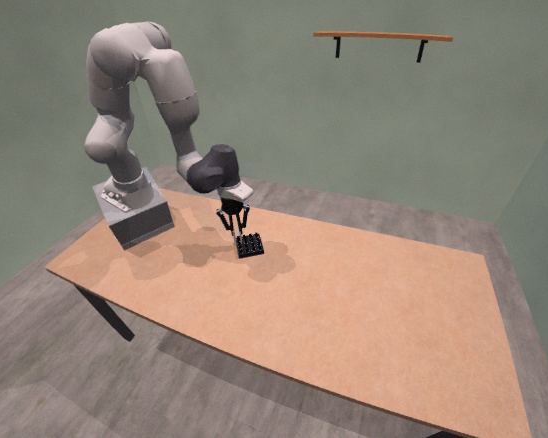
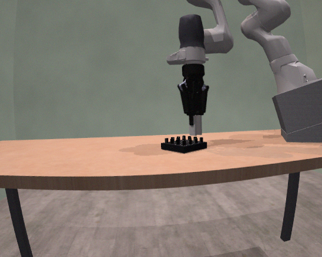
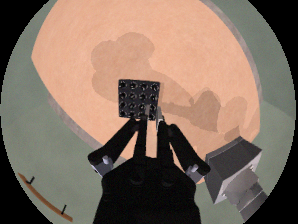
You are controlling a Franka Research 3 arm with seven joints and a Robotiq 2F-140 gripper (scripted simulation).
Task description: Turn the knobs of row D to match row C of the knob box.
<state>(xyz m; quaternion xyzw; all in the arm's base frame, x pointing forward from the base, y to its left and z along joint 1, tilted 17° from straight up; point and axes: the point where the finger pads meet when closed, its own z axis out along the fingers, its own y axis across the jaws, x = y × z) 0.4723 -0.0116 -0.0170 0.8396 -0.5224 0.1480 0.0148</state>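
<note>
The black knob box stands on its feet on the wooden table. Its top carries a grid of small black knobs. The white lines and marks are too small to read in any view. My gripper points straight down. It hangs a little above the edge of the box nearest the robot base. Its fingers are drawn almost together with only a narrow gap. Nothing is between them.
The grey robot base block stands on the table corner behind the box. A wooden wall shelf hangs high on the far wall. The arm's shadows lie on the table around the box.
</note>
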